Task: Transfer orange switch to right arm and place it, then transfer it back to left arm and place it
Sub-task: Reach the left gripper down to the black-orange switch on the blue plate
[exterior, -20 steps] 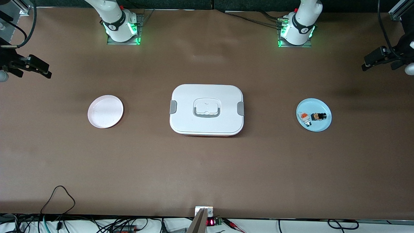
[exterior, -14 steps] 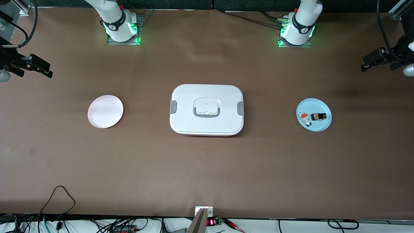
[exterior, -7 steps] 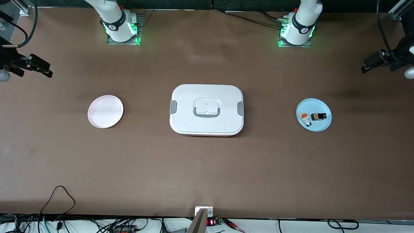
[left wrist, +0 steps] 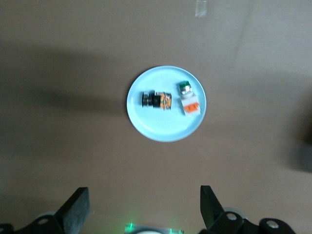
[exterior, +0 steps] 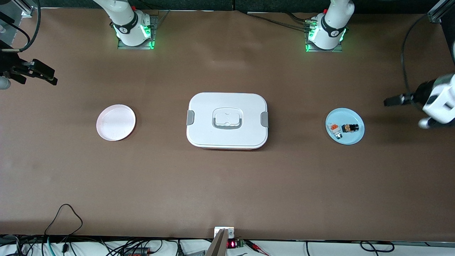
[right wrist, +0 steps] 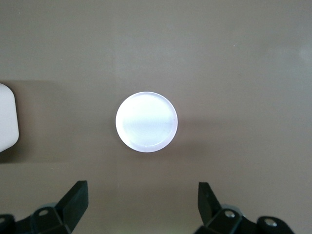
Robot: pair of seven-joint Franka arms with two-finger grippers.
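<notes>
Right gripper (exterior: 42,73), fingers spread, holding nothing, hangs over the table edge at its arm's end. Pink plate (exterior: 116,122) lies inward of it, bare brown table (exterior: 227,185) all round. Box (exterior: 227,120) sits mid-table. Orange switch (exterior: 350,127) lies on blue plate (exterior: 355,137), beside white-and-grey piece (exterior: 335,131). Left gripper (exterior: 394,100), released, hangs just outward of that plate.

Pink plate (exterior: 116,122), blue plate (exterior: 354,114) holding a white-and-grey piece (exterior: 335,130).

Robotics lab, bolted arm bases (exterior: 134,33), aluminium framing (exterior: 436,12), loose cables (exterior: 64,217)
</notes>
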